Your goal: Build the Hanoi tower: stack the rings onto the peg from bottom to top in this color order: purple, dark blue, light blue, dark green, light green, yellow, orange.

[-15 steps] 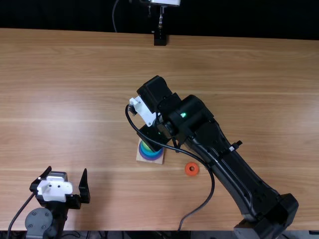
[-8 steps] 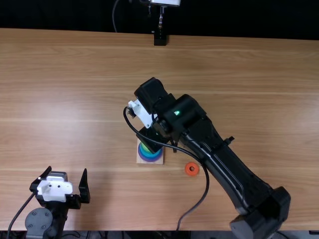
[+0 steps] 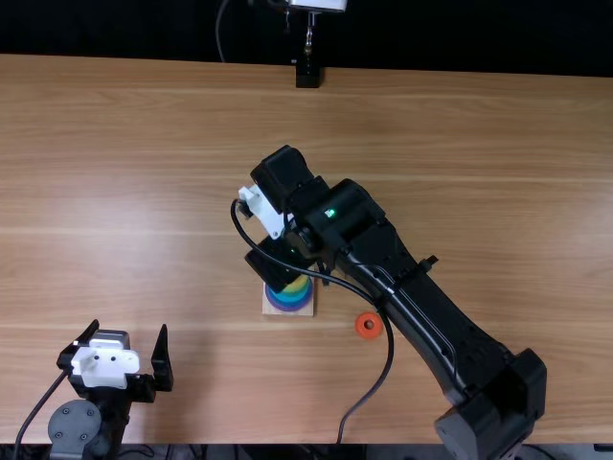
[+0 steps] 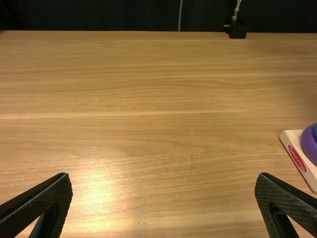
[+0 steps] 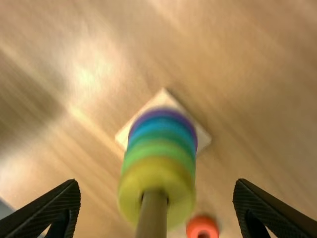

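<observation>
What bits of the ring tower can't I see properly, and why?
- Top view: the peg, hidden by the right gripper.
- Left wrist view: part of the purple ring and wooden base, cut off by the edge.
- Right wrist view: the peg's tip, cut off by the edge; borders between the stacked rings, blurred.

Lt brown wood table (image 3: 460, 144) is filling most of the top view, w/ grain & paler streaks running side to side. Blk backdrop (image 3: 124, 34) is standing behind the far edge, w/ a thin cable (image 3: 219, 34) hanging in front. Nr the mid of that edge, a metal rod (image 3: 309, 34) is rising from a blk block (image 3: 307, 75). Overhead-type light is leaving a soft glare (image 4: 96, 198) on the wood.
</observation>
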